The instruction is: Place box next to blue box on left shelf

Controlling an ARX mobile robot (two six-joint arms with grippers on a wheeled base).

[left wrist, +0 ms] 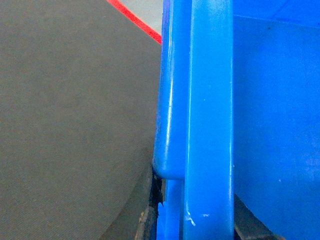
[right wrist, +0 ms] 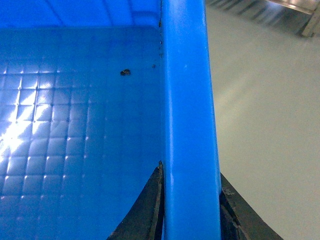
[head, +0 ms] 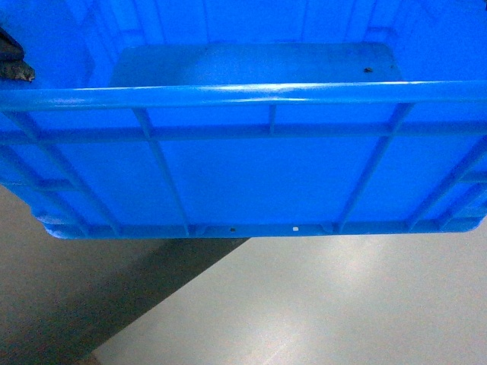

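Grippers clamped on opposite rims of the box [head: 266, 167], lifted clear of the floor [head: 319, 304]. Right gripper [right wrist: 189, 210] reaching up from below in its wrist view, dark fingers [right wrist: 145, 210] pinching either side of the thick rim. Left gripper [left wrist: 192, 220] likewise astride the rim, only dark finger edges visible low in frame. Box filling the upper head view, ribbed near wall facing the camera, tilted slightly. Grey floor beneath, darker patch [head: 76, 304] at left; red stripe [left wrist: 135, 20] beyond the box corner. Blurred metal frame [right wrist: 295, 10] far off. Inside, gridded floor with a few dark specks [right wrist: 125, 72]. Shelf not visible.
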